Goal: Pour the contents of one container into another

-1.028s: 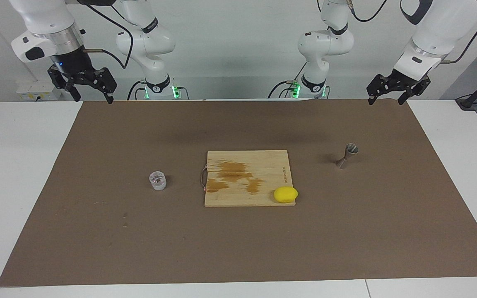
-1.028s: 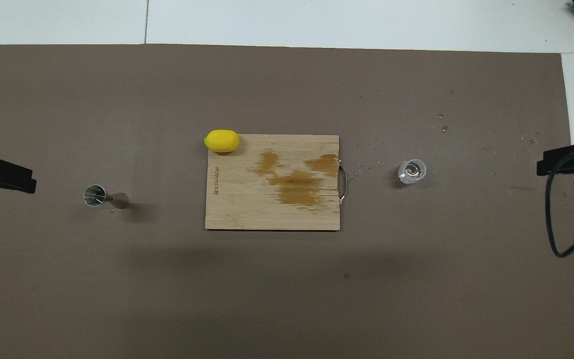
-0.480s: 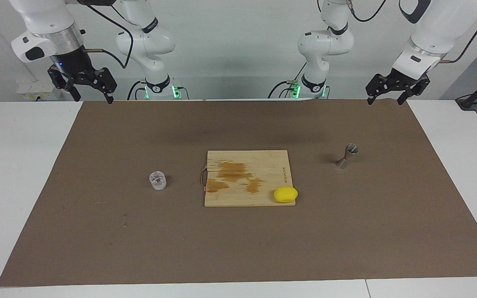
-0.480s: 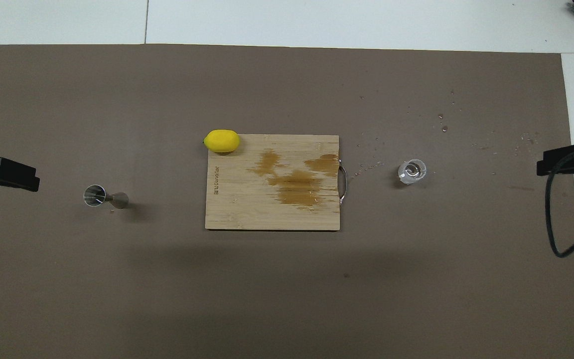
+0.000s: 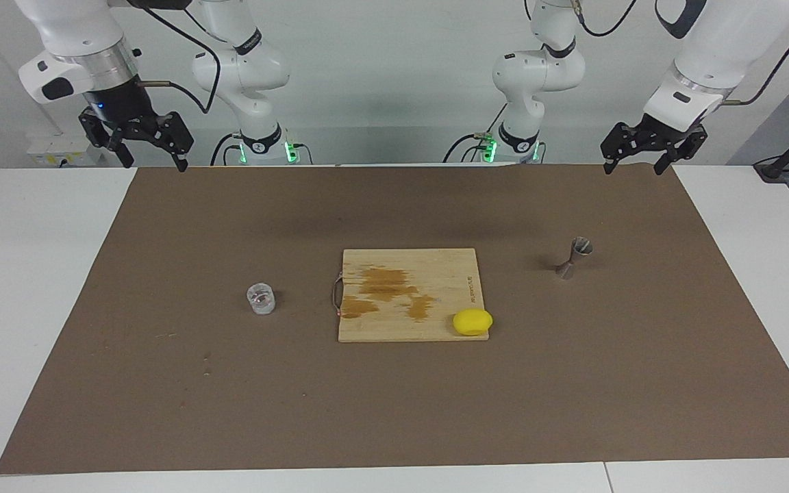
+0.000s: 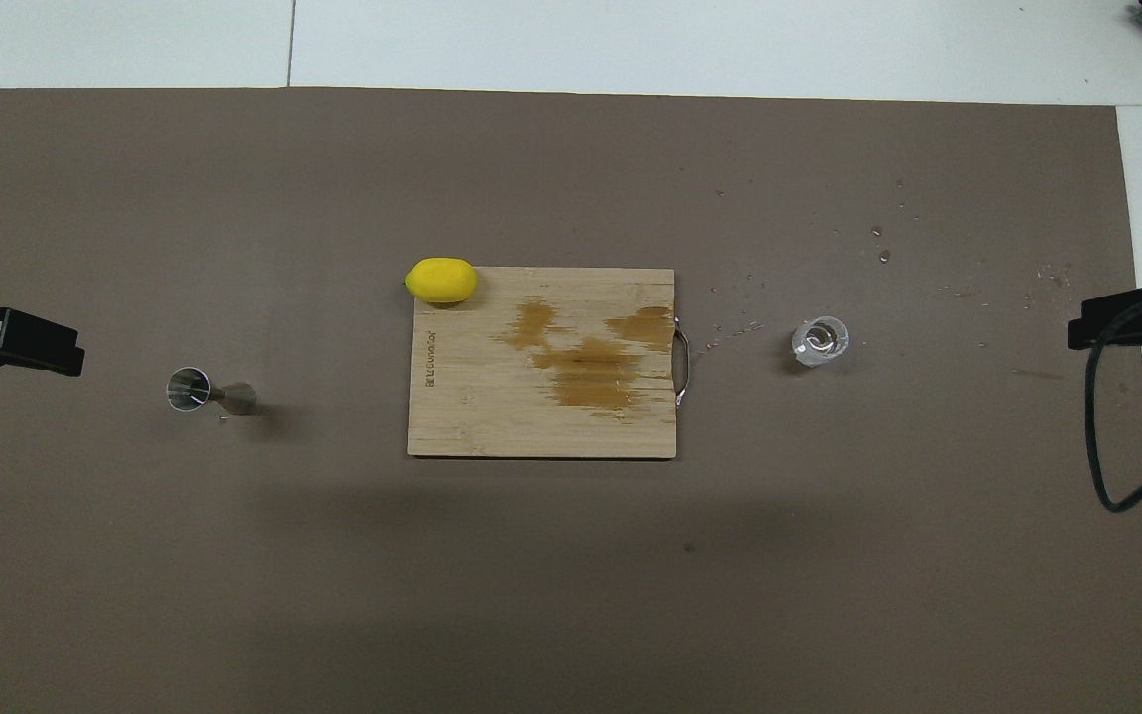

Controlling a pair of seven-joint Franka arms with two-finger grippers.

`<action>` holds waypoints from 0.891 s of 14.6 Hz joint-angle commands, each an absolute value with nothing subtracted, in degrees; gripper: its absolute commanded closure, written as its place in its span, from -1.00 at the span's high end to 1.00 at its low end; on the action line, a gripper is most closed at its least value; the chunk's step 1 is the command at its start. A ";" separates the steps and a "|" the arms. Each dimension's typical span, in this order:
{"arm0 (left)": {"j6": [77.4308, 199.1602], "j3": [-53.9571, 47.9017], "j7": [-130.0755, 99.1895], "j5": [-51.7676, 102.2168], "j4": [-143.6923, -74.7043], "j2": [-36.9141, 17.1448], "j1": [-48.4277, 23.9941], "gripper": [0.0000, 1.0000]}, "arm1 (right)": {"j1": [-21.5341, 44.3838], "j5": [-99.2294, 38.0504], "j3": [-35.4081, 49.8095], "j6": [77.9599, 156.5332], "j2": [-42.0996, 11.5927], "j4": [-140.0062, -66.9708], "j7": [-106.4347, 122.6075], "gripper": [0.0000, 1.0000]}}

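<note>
glass cup (image 5: 261,299): you have one; small, clear, faint pink inside; upright on the brown mat (image 5: 161,383), toward the right arm's end of the surface (image 5: 18,287), beside the board's wire handle but apart from it
jigger (image 5: 574,257): one; steel, hourglass shape; upright on the mat toward the left arm's end, well apart from the cup, slightly nearer to the robots than the cup
cutting board (image 5: 394,322): one; wooden, mid-mat, between cup and jigger; brown wet stains on its top
lemon (image 5: 472,322): one; yellow, on the board's corner farthest from the robots, at the jigger's end, overhanging the edge a little
droplets (image 6: 883,256): you can see several small ones on the mat around the cup, in the overhead view; too small to count
change: left gripper (image 5: 631,163) has shifted a little toward the table's middle since a second ago; in the overhead view its tip reaches further in; right gripper (image 5: 151,159), cup, jigger, board, lemon unchanged
left arm pose: wrist angled down; gripper up in the air over the jigger's end of the mat, about midway front to back; jaws wide, holding nothing
right arm pose: waits; gripper hangs by the middle of the mat's side edge, at the cup's end; jaws wide, holding nothing
</note>
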State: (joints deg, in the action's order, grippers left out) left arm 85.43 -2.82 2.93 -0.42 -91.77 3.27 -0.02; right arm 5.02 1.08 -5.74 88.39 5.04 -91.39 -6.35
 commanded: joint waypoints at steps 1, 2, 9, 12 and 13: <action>90.23 -3.16 1.85 0.09 -95.78 5.53 1.32 1.00 | 4.48 0.00 -5.54 88.33 5.98 -92.20 -5.80 1.00; 92.44 -3.16 0.98 0.17 -98.32 6.41 1.32 1.00 | 4.48 0.00 -5.54 88.33 5.98 -92.20 -5.80 1.00; 104.92 -2.99 -5.62 3.78 -108.44 7.91 2.81 1.00 | 4.48 0.00 -5.54 88.33 5.98 -92.20 -5.80 1.00; 109.93 -2.99 -6.50 3.78 -112.49 7.65 2.81 1.00 | 4.48 0.00 -5.54 88.33 5.98 -92.20 -5.80 1.00; 111.34 -2.99 -6.76 3.78 -113.20 7.39 2.81 1.00 | 4.48 0.00 -5.54 88.33 5.98 -92.20 -5.80 1.00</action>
State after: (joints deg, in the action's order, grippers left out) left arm 107.64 -2.71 -5.62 3.09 -109.63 5.94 2.34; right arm 5.02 1.08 -5.74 88.39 5.04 -91.39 -6.35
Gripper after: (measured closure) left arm 0.000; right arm 0.000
